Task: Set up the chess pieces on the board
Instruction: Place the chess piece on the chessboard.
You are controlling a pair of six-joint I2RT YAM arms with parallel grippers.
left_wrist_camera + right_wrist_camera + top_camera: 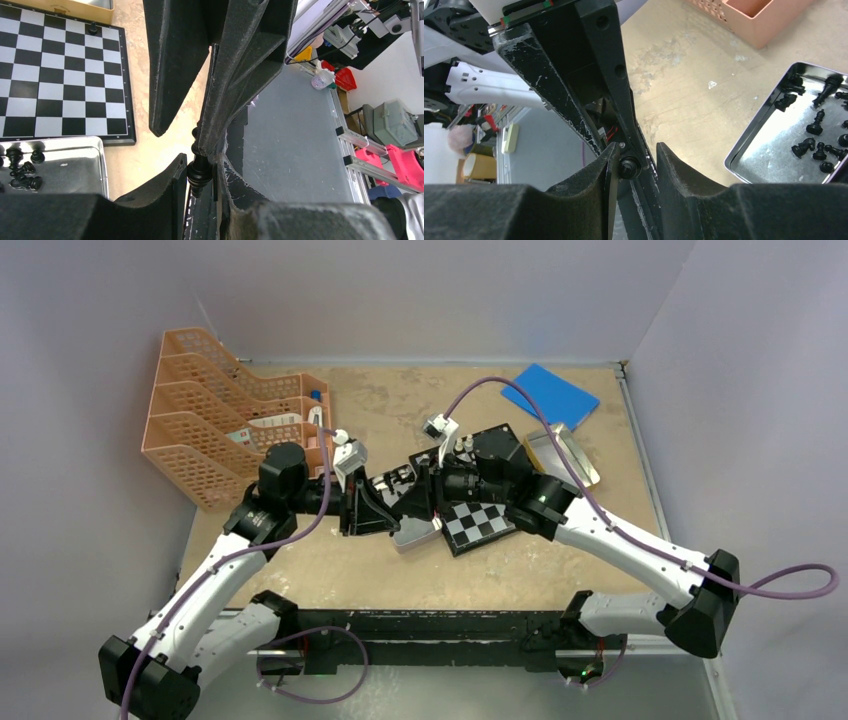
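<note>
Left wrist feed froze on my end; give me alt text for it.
A small black chess piece is pinched in the left end effector, with the open right end effector reaching in beside it. At picture left lie the black-and-white checkered chessboard, bearing one black piece, and a silver metal tin of black pieces.

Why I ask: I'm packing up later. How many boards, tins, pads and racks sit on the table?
Board: 1
Tins: 2
Blue pad: 1
Orange rack: 1
Total: 5
</note>
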